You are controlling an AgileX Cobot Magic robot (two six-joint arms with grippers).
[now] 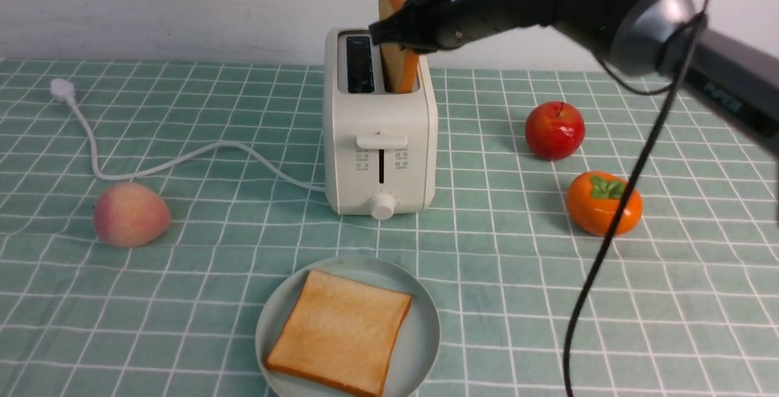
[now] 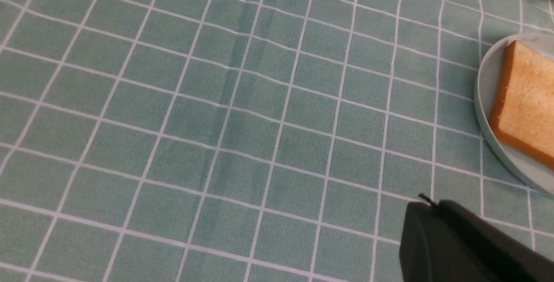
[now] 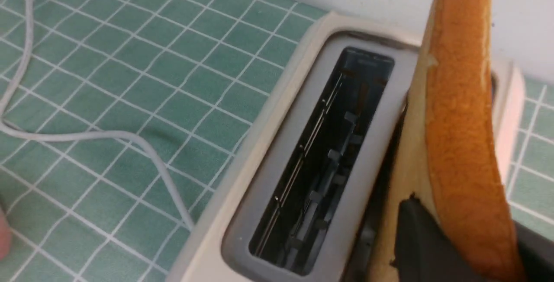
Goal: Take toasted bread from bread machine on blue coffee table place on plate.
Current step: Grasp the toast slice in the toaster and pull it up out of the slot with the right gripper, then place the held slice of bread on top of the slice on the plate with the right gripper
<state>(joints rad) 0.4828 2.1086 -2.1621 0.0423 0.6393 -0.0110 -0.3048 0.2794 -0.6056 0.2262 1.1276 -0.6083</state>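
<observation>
Gridded in white, the blue coffee table [image 1: 182, 299] is carrying the bread machine [image 1: 380, 141], where the right gripper [image 1: 394, 33] is clamping the toasted bread [image 1: 401, 71], half out of its slot. Light, stiff and crumbly, it is likely needing a gentle flat-face pinch; another slice [image 1: 341, 339] is lying on the plate [image 1: 426, 330].

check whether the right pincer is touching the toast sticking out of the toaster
Touching. In the right wrist view a finger of the right pincer presses against the toast.
</observation>
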